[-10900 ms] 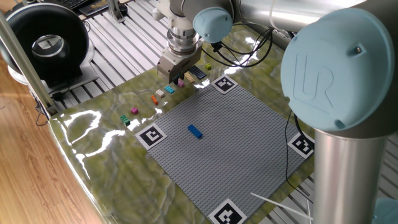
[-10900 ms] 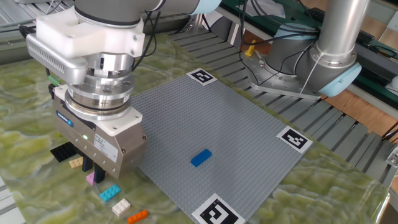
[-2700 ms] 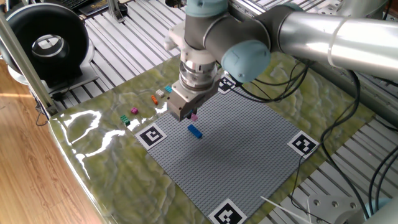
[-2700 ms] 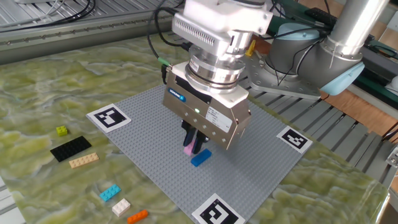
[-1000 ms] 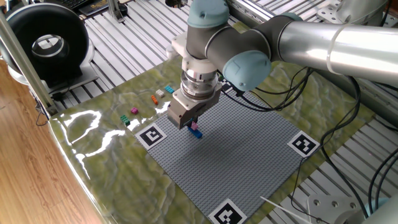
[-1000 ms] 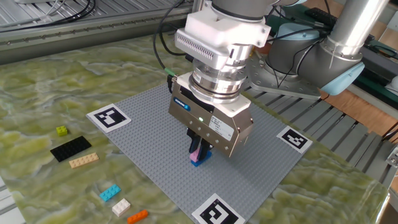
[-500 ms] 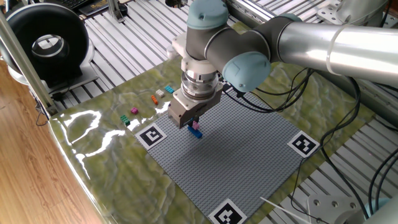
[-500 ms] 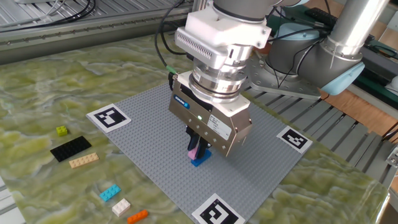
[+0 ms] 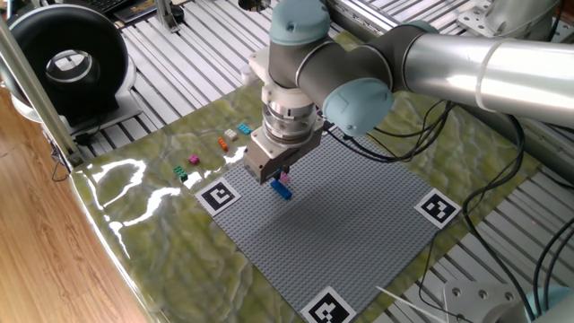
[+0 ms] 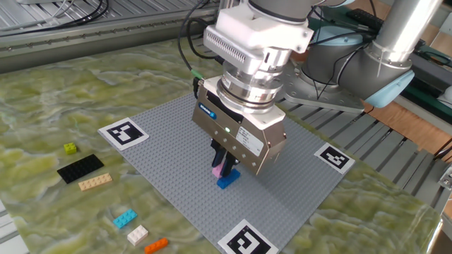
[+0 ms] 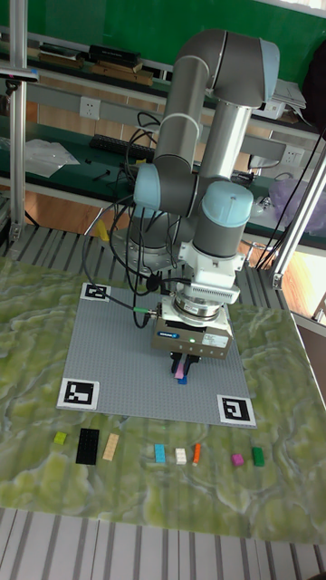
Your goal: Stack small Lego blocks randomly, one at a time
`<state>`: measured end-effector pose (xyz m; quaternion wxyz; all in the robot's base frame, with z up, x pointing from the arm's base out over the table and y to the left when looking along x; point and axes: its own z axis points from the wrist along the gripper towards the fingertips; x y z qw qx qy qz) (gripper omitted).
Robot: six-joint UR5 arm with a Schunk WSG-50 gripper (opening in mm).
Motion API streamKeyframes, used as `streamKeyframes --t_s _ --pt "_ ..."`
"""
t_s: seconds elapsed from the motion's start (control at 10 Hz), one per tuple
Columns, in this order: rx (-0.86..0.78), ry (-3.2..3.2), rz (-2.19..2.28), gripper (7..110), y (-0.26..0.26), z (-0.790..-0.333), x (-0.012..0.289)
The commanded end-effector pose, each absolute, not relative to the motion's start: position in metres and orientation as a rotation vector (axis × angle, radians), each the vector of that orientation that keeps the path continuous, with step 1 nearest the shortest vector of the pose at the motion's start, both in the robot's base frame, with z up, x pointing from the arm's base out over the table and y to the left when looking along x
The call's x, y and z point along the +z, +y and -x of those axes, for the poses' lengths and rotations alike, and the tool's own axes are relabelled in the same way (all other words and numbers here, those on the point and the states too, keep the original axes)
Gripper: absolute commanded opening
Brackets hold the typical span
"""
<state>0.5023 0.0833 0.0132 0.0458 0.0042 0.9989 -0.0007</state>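
Note:
My gripper (image 10: pixel 223 171) hangs low over the grey baseplate (image 10: pixel 164 134), shut on a pink small Lego block (image 10: pixel 217 170). That pink block sits directly over a blue block (image 10: pixel 227 182) on the plate; whether the two touch I cannot tell. From the one fixed view the pink block (image 9: pixel 283 180) shows just above the blue one (image 9: pixel 283 191), under the fingers. In the tall fixed view the pink block shows between the fingers, with part of the blue one below it.
Loose blocks lie on the green mat beside the plate: yellow-green (image 10: pixel 70 148), tan (image 10: pixel 95 183), cyan (image 10: pixel 125 219), white (image 10: pixel 137 234), orange (image 10: pixel 156 245), plus magenta (image 11: pixel 238 459) and green (image 11: pixel 256 456). A flat black plate (image 10: pixel 79 169) lies there too. Marker tags sit at the baseplate's corners.
The gripper carried the pink block from the loose row to the blue block and pressed down onto it. Over the last half second it rose very slightly, pink block still between the fingers.

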Motion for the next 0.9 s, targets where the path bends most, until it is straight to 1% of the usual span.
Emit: streamKeyframes --t_s 0.0,0.8 --pt "0.022 3.042 -0.031 7 0.093 -0.507 0.017" --pt "0.018 3.052 -0.055 7 0.093 -0.499 0.006"
